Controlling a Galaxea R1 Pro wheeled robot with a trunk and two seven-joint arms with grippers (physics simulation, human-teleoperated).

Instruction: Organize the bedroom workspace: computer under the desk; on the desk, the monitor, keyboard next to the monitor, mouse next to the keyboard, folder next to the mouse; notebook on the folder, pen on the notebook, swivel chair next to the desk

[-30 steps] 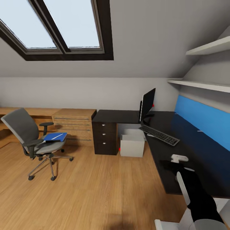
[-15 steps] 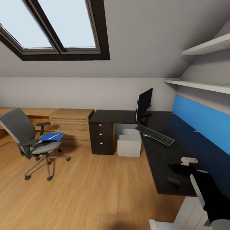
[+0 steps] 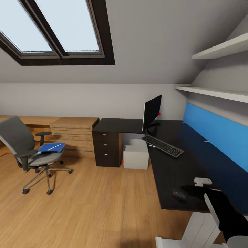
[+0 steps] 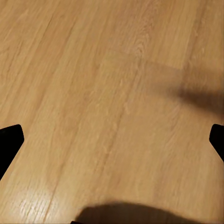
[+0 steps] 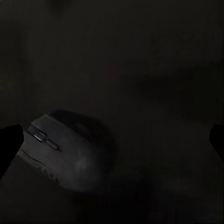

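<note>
The black mouse (image 3: 179,195) (image 5: 65,154) lies on the black desk (image 3: 172,168) near its front end. My right gripper (image 3: 193,189) (image 5: 112,140) hovers open just beside it, with nothing between its fingers. Further back on the desk are the keyboard (image 3: 162,145) and the monitor (image 3: 151,112). The grey computer (image 3: 136,156) stands under the desk. At the left, the swivel chair (image 3: 27,151) carries the blue folder (image 3: 51,148) with the white pen (image 3: 53,147) on top. I cannot make out the notebook. My left gripper (image 4: 112,142) is open over bare wood floor.
A light wood chest (image 3: 74,132) stands against the back wall between chair and desk. Dark drawers (image 3: 106,150) sit at the desk's left end. White shelves (image 3: 213,91) hang above the blue back panel (image 3: 213,136). Wide wood floor (image 3: 89,203) separates chair and desk.
The camera has turned, so the whole room has slid left in the picture. The mouse, hidden under my right gripper a second ago, now lies in plain sight beside it.
</note>
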